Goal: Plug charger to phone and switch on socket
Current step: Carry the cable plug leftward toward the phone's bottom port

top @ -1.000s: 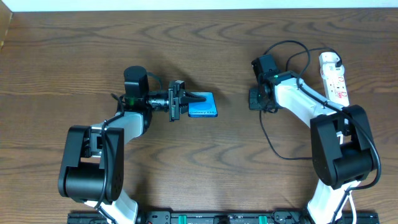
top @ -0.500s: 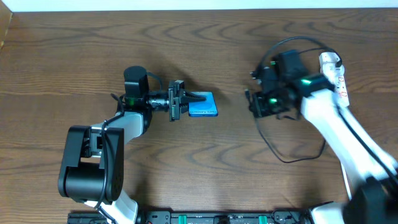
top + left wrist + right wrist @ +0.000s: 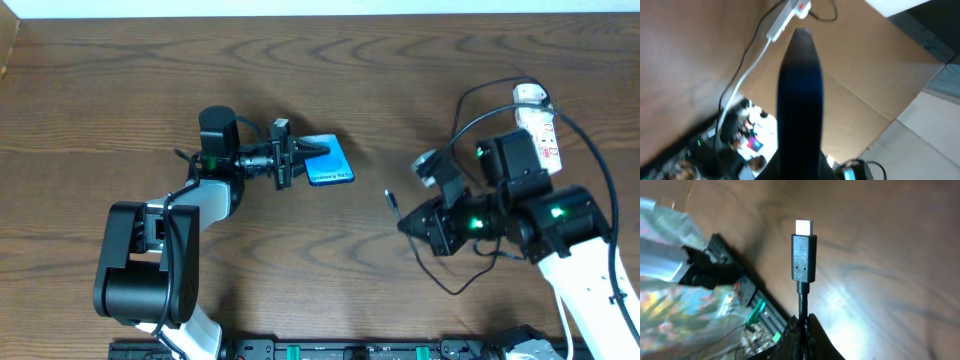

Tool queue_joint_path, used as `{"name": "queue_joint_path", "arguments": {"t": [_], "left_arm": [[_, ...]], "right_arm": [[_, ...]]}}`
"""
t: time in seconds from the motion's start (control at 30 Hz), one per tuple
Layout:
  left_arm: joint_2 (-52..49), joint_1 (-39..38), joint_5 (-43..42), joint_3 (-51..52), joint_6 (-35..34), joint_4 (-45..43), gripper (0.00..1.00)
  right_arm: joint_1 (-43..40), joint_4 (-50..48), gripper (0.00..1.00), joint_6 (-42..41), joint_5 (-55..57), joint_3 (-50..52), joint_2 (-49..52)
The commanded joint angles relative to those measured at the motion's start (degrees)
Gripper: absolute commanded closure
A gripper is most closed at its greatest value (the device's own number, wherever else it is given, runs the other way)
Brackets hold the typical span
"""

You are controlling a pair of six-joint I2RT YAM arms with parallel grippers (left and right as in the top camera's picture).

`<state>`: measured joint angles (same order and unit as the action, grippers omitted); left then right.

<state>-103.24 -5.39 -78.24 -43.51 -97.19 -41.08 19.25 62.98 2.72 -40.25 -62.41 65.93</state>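
- The charger (image 3: 804,255) is light, its cable limp, the connector tip rigid; the right gripper (image 3: 801,325) pinches the cable just below the tip (little droop there);
- The phone (image 3: 330,160), stiff and likely slippery, is clamped by one long side in the left gripper (image 3: 298,158), tilted;
- The socket (image 3: 537,125) lies well apart, far right.

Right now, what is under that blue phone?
Only the wooden table shows around the phone, which the left gripper holds by one long side. The patch directly beneath is covered.
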Motion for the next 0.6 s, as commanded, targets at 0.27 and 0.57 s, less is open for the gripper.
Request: {"name": "queue_joint_path", "arguments": {"t": [0.27,0.57], "left_arm": [[0.37,0.17,8.85,-1.62,10.58,-17.97,0.93],[0.37,0.17,6.99,-1.62,8.85,-28.46,0.93]], "right_arm": [[11.96,-10.91,0.98,-19.43,6.91,5.03,0.09],[13.62,-16.81,0.98,-26.05,8.74,5.11,0.59]]}}
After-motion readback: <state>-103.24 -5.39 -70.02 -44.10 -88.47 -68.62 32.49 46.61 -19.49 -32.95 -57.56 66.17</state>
